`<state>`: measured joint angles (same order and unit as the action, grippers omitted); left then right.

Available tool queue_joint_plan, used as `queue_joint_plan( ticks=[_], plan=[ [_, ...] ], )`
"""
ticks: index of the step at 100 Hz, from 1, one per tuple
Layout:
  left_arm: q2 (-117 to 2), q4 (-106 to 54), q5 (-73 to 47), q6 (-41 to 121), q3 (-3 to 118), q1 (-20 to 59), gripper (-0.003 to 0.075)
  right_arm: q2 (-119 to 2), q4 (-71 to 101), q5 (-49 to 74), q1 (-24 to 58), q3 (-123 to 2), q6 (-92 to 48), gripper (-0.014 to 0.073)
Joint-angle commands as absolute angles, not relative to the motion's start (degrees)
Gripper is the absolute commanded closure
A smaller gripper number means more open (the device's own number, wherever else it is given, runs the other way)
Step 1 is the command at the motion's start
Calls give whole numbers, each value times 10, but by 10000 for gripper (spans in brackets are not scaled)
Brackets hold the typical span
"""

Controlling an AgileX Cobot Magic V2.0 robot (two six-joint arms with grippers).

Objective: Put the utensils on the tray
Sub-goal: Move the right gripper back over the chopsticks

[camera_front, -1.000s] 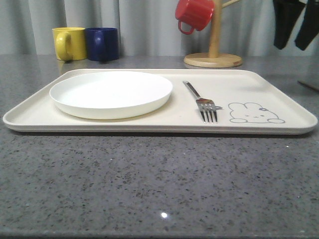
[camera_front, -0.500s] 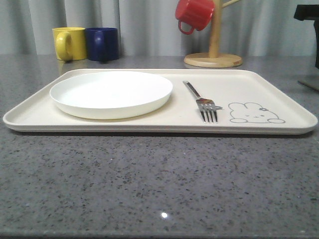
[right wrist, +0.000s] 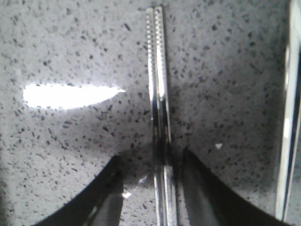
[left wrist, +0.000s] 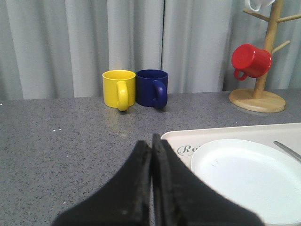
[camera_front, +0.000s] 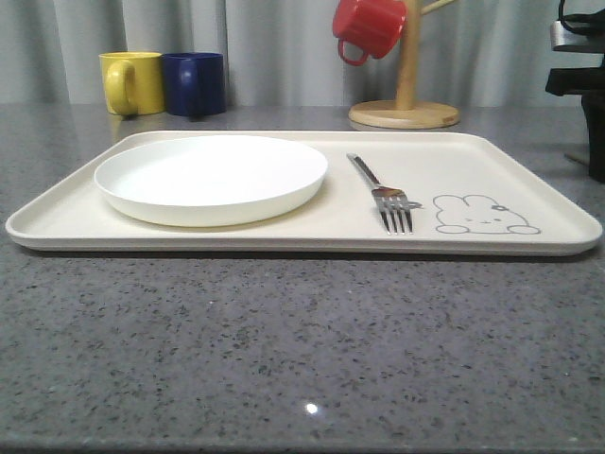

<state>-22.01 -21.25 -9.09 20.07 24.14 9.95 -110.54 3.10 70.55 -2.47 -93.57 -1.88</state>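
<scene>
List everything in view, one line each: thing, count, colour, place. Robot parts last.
tray: 1, cream, centre of the grey table
plate: 1, white, on the tray's left half
fork: 1, steel, on the tray beside the rabbit drawing
chopsticks: 1 pair, steel, flat on the table between the right fingers
mugs: yellow and blue, back left; red hung on the wooden mug tree
left gripper: black, shut, by the tray's corner
right gripper: black, open, straddling the chopsticks

Right claw (right wrist: 150, 188) straddles chopsticks (right wrist: 157, 94) (bare counter (right wrist: 70, 155) either side).
</scene>
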Motion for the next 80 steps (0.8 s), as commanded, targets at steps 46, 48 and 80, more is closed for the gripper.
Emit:
queue_joint_plan(
  ticks=[46,48,80],
  plan=[
    [-223,-216,-45,196,256,102,738,-1076,27,720,-29,-955,-5,659],
    [-223,-216,-45,196,256,102,738,-1073,27,720,-27,-956,0,659],
    [-223,-216,-45,196,256,102,738,-1011,35,727,25,-967,68,659]
  ],
)
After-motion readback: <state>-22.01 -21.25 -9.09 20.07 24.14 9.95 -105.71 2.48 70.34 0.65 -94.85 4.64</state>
